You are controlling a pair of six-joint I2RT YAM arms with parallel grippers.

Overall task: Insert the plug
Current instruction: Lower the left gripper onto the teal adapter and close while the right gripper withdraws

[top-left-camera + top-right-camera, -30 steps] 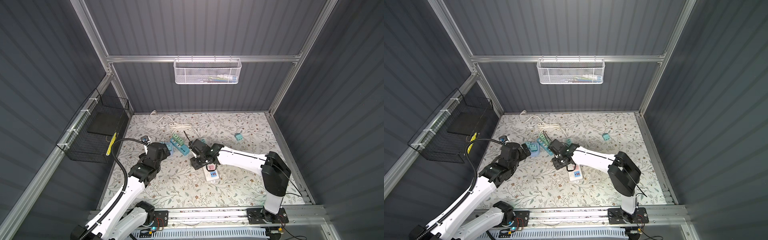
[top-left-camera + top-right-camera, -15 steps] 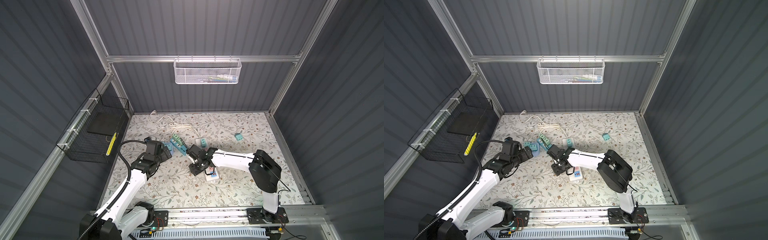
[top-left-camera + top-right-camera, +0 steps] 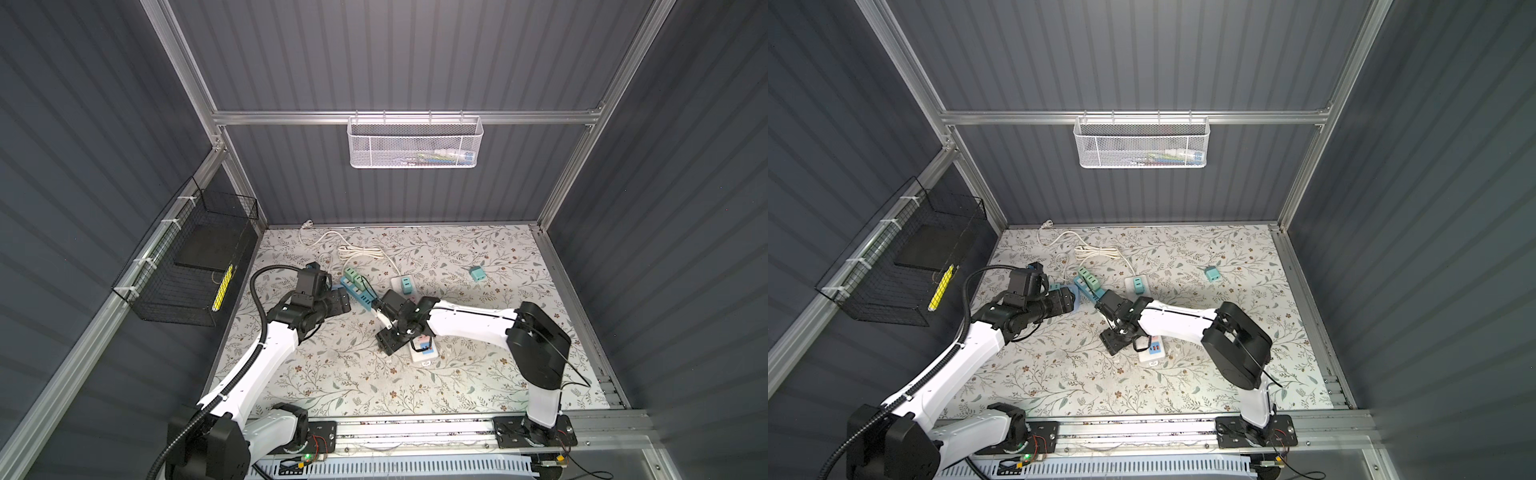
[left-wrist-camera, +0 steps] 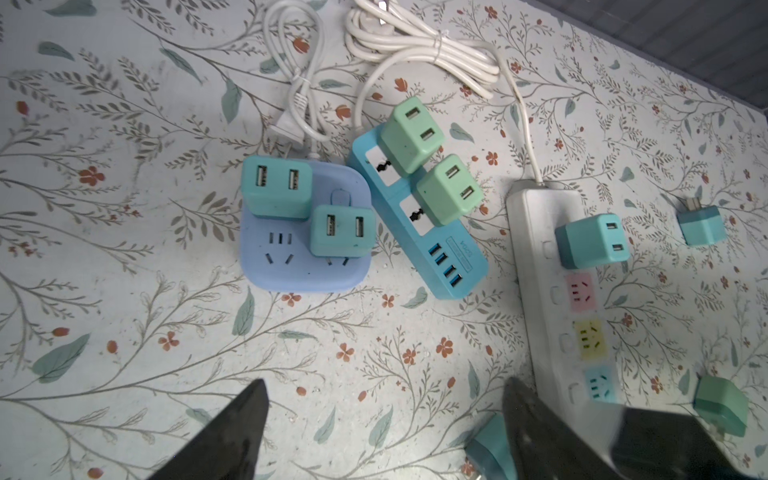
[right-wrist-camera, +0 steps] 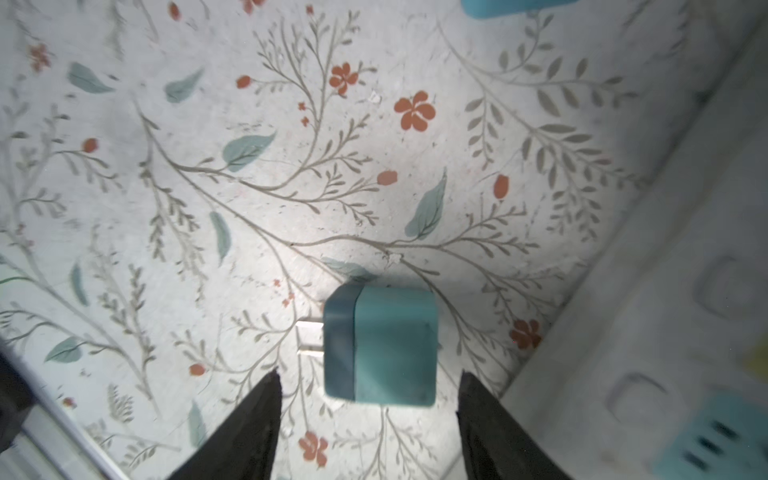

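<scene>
**Bimanual cell, wrist and overhead views.** The teal cube-shaped charger plug, with two flat metal prongs, lies on its side on the floral-patterned bench. It sits just beside the long white plastic power strip without touching it. Its prong-to-back axis lies flat along the bench and runs from one finger toward the other. The prongs point away from the white strip. The right gripper hangs low over the plug, jaws parted wider than the plug body, with one black finger on each side. Neither finger touches the plug, and nothing is held. The left gripper is spread wide and empty above bare bench. It is near the square lilac-blue socket block and the bright blue power strip, each with two chargers seated in it.
</scene>
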